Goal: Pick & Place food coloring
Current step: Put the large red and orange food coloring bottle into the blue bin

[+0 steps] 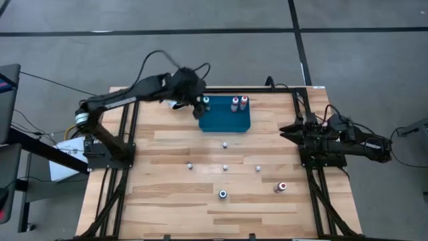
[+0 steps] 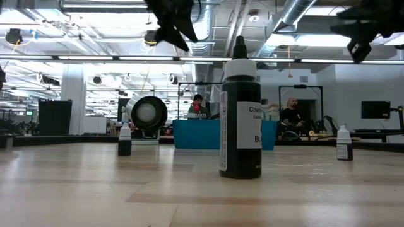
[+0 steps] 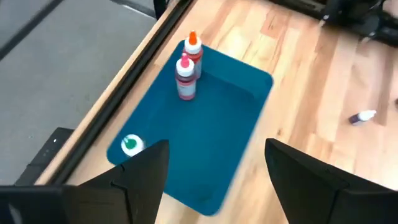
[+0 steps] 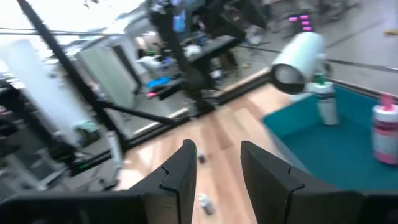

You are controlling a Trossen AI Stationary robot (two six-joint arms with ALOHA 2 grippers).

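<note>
Left end effector [image 2: 172, 22]: cut off by top edge in low view.
Small bottles [image 1: 225, 167] on worktop: cap colours possibly white, too small to tell.

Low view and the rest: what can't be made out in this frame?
- Low view: the blue tray is partly hidden behind the dark bottle.
- Low view: both arms are cut off by the top edge.
- High view: the mid-table bottles are too small to tell their colours.
- Right wrist view: the pink-topped bottle is cut off by the edge.

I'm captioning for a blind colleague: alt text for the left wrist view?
The left tool, open and empty, hovers over a blue tray holding two red-topped bottles and one green-topped bottle; another small bottle lies on the wooden table.
</note>
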